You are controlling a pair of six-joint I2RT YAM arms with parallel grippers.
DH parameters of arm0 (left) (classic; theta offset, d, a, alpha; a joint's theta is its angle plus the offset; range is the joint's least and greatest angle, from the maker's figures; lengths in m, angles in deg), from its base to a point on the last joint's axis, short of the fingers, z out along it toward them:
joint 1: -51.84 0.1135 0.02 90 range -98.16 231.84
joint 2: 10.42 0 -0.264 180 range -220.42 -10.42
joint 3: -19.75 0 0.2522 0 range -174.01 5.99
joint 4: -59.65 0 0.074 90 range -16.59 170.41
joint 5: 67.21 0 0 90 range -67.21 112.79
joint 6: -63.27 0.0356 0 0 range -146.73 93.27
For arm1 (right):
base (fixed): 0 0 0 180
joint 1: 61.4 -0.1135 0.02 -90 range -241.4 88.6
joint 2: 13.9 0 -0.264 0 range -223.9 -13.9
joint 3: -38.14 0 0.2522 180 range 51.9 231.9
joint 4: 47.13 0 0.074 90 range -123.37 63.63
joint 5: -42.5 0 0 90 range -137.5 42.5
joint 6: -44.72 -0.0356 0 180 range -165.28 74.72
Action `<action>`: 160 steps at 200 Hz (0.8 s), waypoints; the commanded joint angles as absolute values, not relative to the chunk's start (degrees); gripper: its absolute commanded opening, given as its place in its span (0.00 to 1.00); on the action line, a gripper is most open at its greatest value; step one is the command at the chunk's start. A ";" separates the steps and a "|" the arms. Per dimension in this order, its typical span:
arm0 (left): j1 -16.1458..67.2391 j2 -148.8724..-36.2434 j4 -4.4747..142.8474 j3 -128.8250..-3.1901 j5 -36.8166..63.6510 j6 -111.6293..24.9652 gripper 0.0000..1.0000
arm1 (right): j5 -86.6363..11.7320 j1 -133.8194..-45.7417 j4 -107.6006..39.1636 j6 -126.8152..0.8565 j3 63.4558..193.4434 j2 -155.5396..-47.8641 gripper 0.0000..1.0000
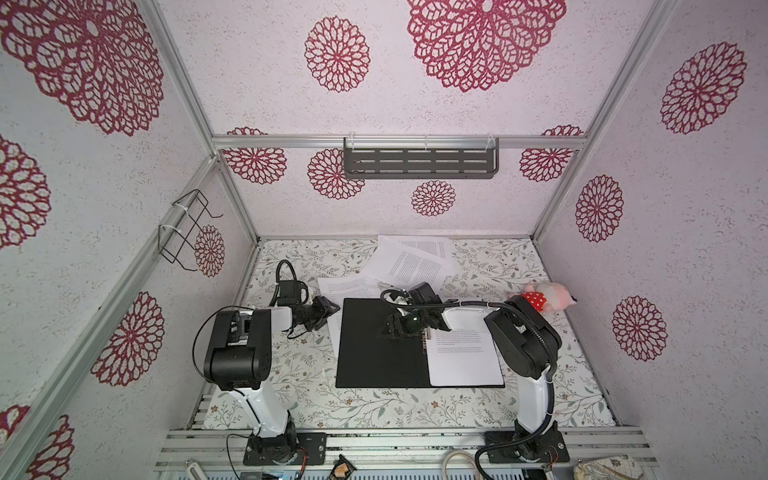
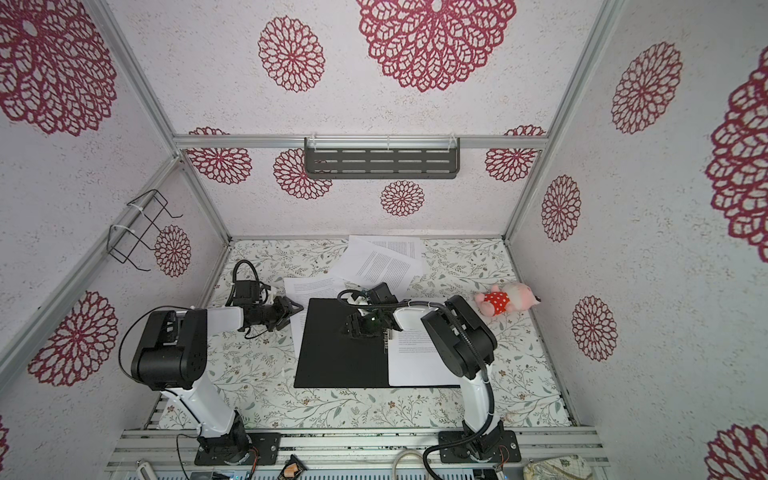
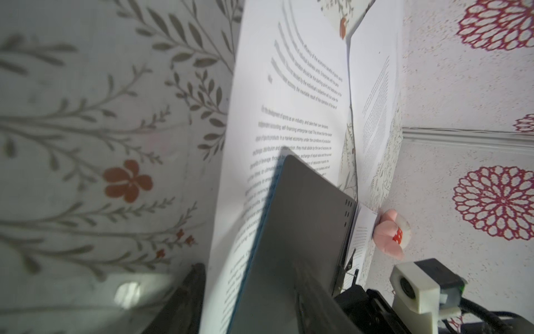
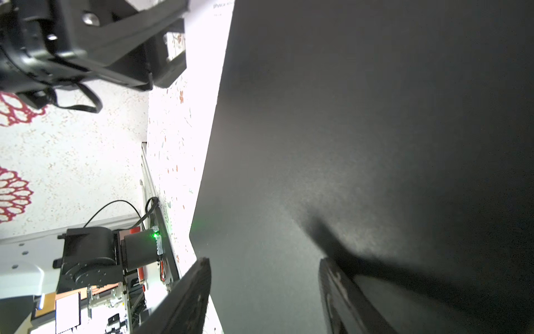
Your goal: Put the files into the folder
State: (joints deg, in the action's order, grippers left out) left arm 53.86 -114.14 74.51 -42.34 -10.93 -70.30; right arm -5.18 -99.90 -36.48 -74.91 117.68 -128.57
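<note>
In both top views the folder (image 1: pixel 374 353) (image 2: pixel 336 357) lies open on the floral table (image 1: pixel 291 374), black inside up. One sheet (image 1: pixel 465 361) (image 2: pixel 419 361) rests on its right half, another sheet (image 1: pixel 336 286) (image 2: pixel 303 286) pokes out from under its far left corner, and two more sheets (image 1: pixel 415 257) (image 2: pixel 382 257) overlap at the back. The left gripper (image 1: pixel 332 309) (image 2: pixel 296 308) sits at that corner, over the poking sheet's edge. The right gripper (image 1: pixel 384 330) (image 2: pixel 347 328) hangs above the black left half, just beside the spine clip. In the left wrist view the left gripper (image 3: pixel 248 283) has one finger on each side of the printed sheet (image 3: pixel 289 101) and the blue-edged folder cover (image 3: pixel 303 217); I cannot tell whether it pinches them. In the right wrist view the right gripper (image 4: pixel 264 260) has its fingers apart with nothing between them, over the dark folder surface (image 4: pixel 375 115).
</note>
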 commanded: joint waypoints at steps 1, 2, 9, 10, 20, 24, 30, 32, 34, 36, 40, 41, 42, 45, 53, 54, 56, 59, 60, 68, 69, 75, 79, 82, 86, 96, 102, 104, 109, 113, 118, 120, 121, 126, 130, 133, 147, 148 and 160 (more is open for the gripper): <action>53.77 -116.30 74.84 -42.35 -8.08 -70.58 0.40 | -6.85 -99.72 -34.69 -74.79 118.81 -127.96 0.65; 53.77 -116.31 74.78 -42.30 -8.03 -70.58 0.40 | -6.83 -99.72 -34.69 -74.80 118.84 -127.93 0.66; 53.77 -116.38 74.64 -42.26 -7.81 -70.56 0.37 | -6.86 -99.65 -34.65 -74.81 119.22 -127.61 0.66; 53.77 -116.40 74.64 -42.26 -7.76 -70.53 0.36 | -6.83 -99.64 -34.71 -74.81 119.31 -127.53 0.67; 53.84 -116.16 74.56 -42.09 -7.43 -70.51 0.31 | -6.73 -99.47 -35.28 -74.89 119.66 -126.76 0.68; 53.86 -116.08 74.39 -41.96 -7.39 -70.58 0.29 | -6.68 -99.33 -35.92 -75.07 119.62 -126.23 0.69; 53.86 -115.83 74.01 -41.68 -7.15 -70.63 0.26 | -6.53 -99.07 -37.37 -75.62 119.41 -125.47 0.71; 53.86 -115.76 73.95 -41.59 -7.11 -70.70 0.25 | -6.41 -98.98 -37.93 -75.87 119.29 -125.16 0.72; 53.86 -115.66 73.87 -41.52 -7.03 -70.79 0.24 | -6.29 -98.90 -38.57 -76.20 119.15 -124.86 0.73; 53.86 -115.59 73.81 -41.42 -6.88 -70.83 0.23 | -6.15 -98.81 -39.33 -76.50 118.98 -124.50 0.73; 53.93 -115.39 73.72 -41.26 -6.71 -70.88 0.20 | -6.11 -98.58 -40.70 -77.01 118.73 -123.86 0.74; 53.90 -115.37 73.69 -41.23 -6.68 -70.91 0.20 | -6.11 -98.54 -41.08 -77.18 118.67 -123.72 0.74; 53.92 -115.32 73.59 -41.22 -6.67 -70.92 0.20 | -6.11 -98.47 -41.49 -77.32 118.55 -123.57 0.74; 53.94 -115.20 73.46 -41.09 -6.66 -70.93 0.18 | -6.15 -98.36 -42.59 -77.67 118.32 -123.06 0.75; 54.01 -114.85 73.12 -40.81 -6.81 -71.00 0.17 | -6.86 -97.99 -45.97 -78.67 117.49 -121.61 0.77; 54.02 -114.79 73.09 -40.79 -6.82 -71.01 0.17 | -6.97 -97.93 -46.39 -78.81 117.39 -121.41 0.78; 54.03 -114.71 73.02 -40.70 -6.83 -71.02 0.16 | -7.11 -97.84 -47.28 -79.00 117.14 -121.11 0.78; 54.03 -114.56 72.97 -40.61 -6.78 -71.02 0.15 | -7.42 -97.71 -48.47 -79.38 116.85 -120.71 0.79; 54.03 -114.52 72.93 -40.60 -6.76 -71.02 0.15 | -7.51 -97.71 -49.00 -79.47 116.76 -120.57 0.80; 54.03 -114.21 72.72 -40.37 -6.66 -71.09 0.11 | -7.78 -97.21 -52.21 -81.13 116.34 -119.85 0.81; 54.03 -114.21 72.67 -40.35 -6.66 -71.10 0.11 | -7.73 -97.15 -52.41 -81.31 116.33 -119.79 0.81; 54.03 -113.97 72.39 -40.24 -6.87 -71.11 0.09 | -7.69 -96.80 -54.47 -82.60 116.25 -119.44 0.82; 54.03 -113.84 72.23 -40.17 -6.98 -71.18 0.07 | -7.65 -96.66 -55.89 -83.34 116.23 -119.23 0.82; 54.03 -113.83 72.18 -40.15 -7.00 -71.20 0.06 | -7.85 -96.57 -56.72 -83.83 116.28 -118.96 0.83; 54.00 -113.70 72.13 -40.23 -7.08 -71.20 0.05 | -8.19 -96.43 -57.37 -84.19 116.32 -118.76 0.84; 53.99 -113.52 72.08 -40.37 -7.27 -71.29 0.00 | -9.37 -96.22 -57.98 -84.56 116.81 -118.28 0.85; 54.03 -113.38 72.16 -40.48 -7.48 -71.37 0.00 | -10.16 -96.13 -57.69 -84.37 117.16 -118.08 0.86; 54.03 -113.30 72.17 -40.50 -7.52 -71.37 0.00 | -10.37 -96.05 -57.66 -84.34 117.26 -117.99 0.87; 54.06 -113.06 72.30 -40.65 -7.45 -71.45 0.00 | -10.85 -95.90 -57.34 -84.22 117.52 -117.80 0.87; 54.03 -112.99 72.53 -40.82 -7.45 -71.46 0.00 | -11.01 -95.74 -57.01 -84.14 117.74 -117.72 0.88; 54.10 -112.67 73.03 -41.08 -7.34 -71.38 0.00 | -11.16 -95.48 -56.64 -84.00 117.97 -117.54 0.88; 54.12 -112.53 73.25 -41.22 -7.31 -71.31 0.00 | -11.19 -95.39 -56.50 -84.03 118.05 -117.48 0.88; 54.16 -112.45 73.37 -41.25 -7.33 -71.30 0.00 | -11.20 -95.35 -56.49 -84.03 118.06 -117.46 0.88; 54.20 -112.05 73.78 -41.45 -7.26 -71.29 0.00 | -11.38 -95.05 -56.20 -84.01 118.11 -117.08 0.89; 54.27 -111.62 74.06 -41.54 -7.19 -71.29 0.00 | -11.75 -94.78 -55.99 -84.10 118.04 -116.74 0.89; 54.34 -111.31 74.15 -41.55 -7.18 -71.26 0.00 | -11.93 -94.60 -55.97 -84.12 117.89 -116.44 0.89; 54.88 -109.47 74.73 -41.63 -7.10 -71.59 0.00 | -11.79 -93.71 -56.48 -83.53 116.95 -114.66 0.95; 54.94 -109.38 74.81 -41.64 -7.05 -71.62 0.00 | -11.81 -93.68 -56.39 -83.48 116.94 -114.56 0.95; 55.55 -107.40 76.23 -41.97 -6.50 -71.40 0.00 | -12.65 -93.07 -54.70 -82.10 117.02 -112.85 0.99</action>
